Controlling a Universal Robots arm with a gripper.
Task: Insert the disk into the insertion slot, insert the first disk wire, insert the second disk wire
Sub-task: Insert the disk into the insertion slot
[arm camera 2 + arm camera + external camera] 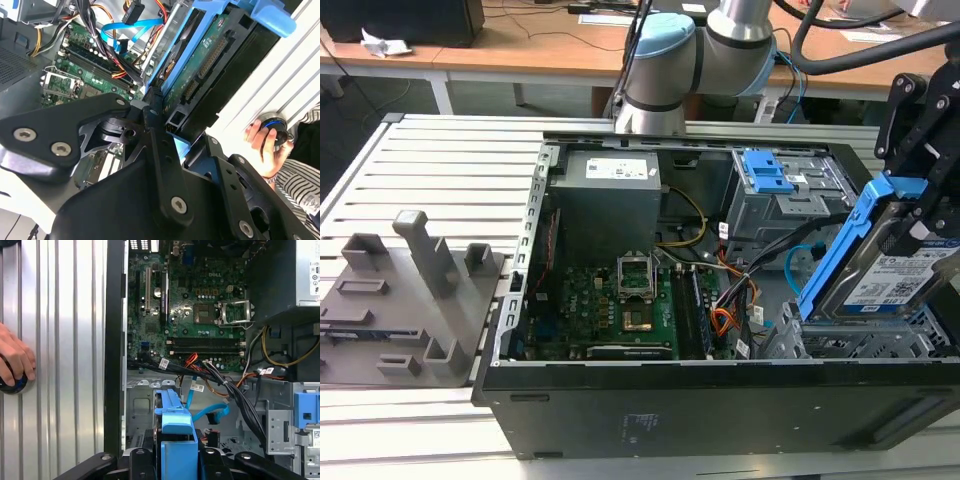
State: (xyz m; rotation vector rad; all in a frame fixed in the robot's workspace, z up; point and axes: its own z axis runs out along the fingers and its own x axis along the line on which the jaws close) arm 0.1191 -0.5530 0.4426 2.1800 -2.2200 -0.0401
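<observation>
My gripper (908, 180) is shut on the disk (892, 272), a silver-grey drive with a white label in a bright blue carrier. I hold it tilted, lower end down, just above the insertion slot (865, 343), a silvery perforated cage at the near corner of the open computer case on the exterior view's right. In the second wrist view the disk (202, 55) shows its green board side, with the gripper (167, 122) clamped on its end. In the first wrist view the carrier's blue tab (175, 416) rises over the gripper (176, 460). The light-blue second disk wire (800, 262) loops beside the cage. The orange-red first disk wire (723, 320) lies by the motherboard.
A taller grey cage with a blue latch (782, 190) stands behind the slot. Black cable bundles (235, 390) cross toward the motherboard (620, 300). A grey fixture (405, 290) sits on the slatted table at the exterior view's left. A person's hand (12, 360) rests on a round button beside the case.
</observation>
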